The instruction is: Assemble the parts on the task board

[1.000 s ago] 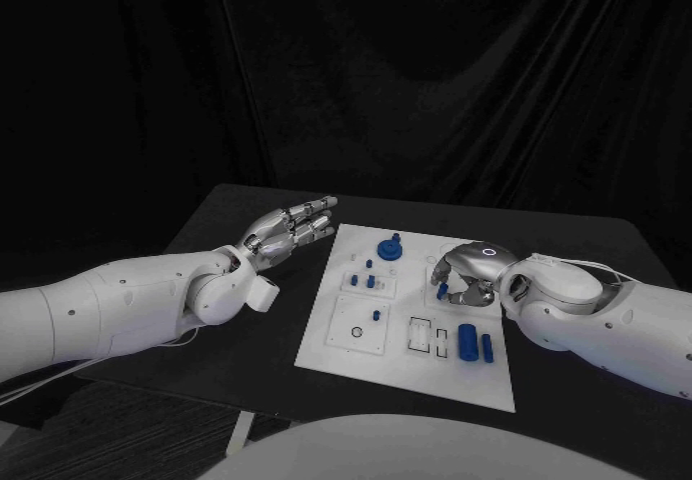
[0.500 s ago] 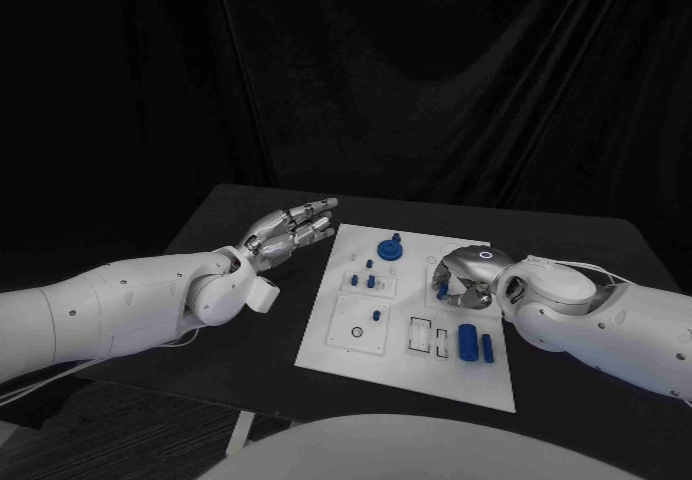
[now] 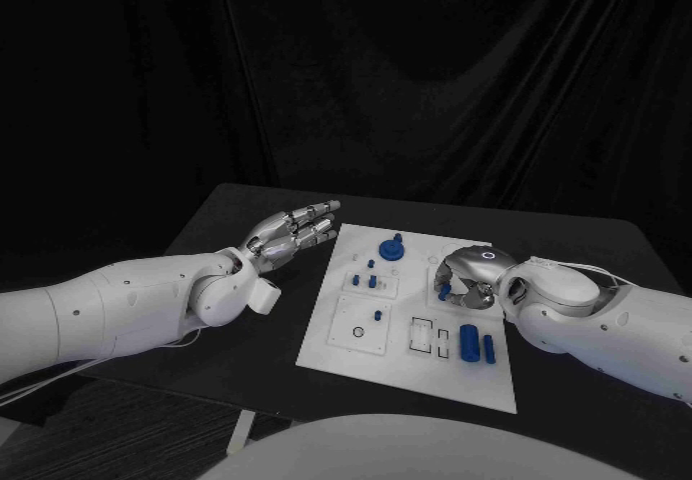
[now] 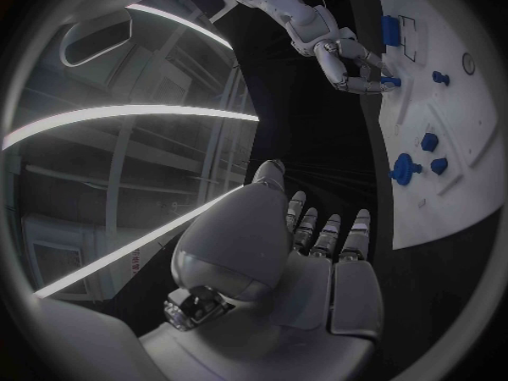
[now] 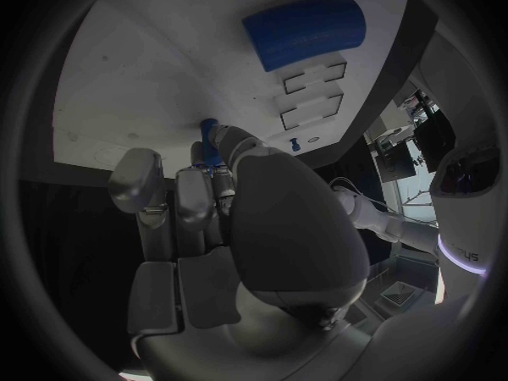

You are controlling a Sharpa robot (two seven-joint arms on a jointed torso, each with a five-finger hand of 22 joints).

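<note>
1. We see the white board lying flat in the middle of the black table
2. Our left hand is over the table, just beside the board's left edge, and it does not touch the board
3. Its fingers are stretched out flat, close side by side, and they hold nothing
4. Our right hand is on the right part of the board with its fingers curled down
5. Its fingertips pinch a small blue peg that stands at the board's top
6. We cannot tell if the peg sits all the way in its hole
7. A big blue knob stands near the far end of the board
8. A few little blue pegs stand in the left middle of the board
9. Two blue rolls lie side by side near the right edge, close to our right arm
10. Two small slots are just left of the rolls
</note>
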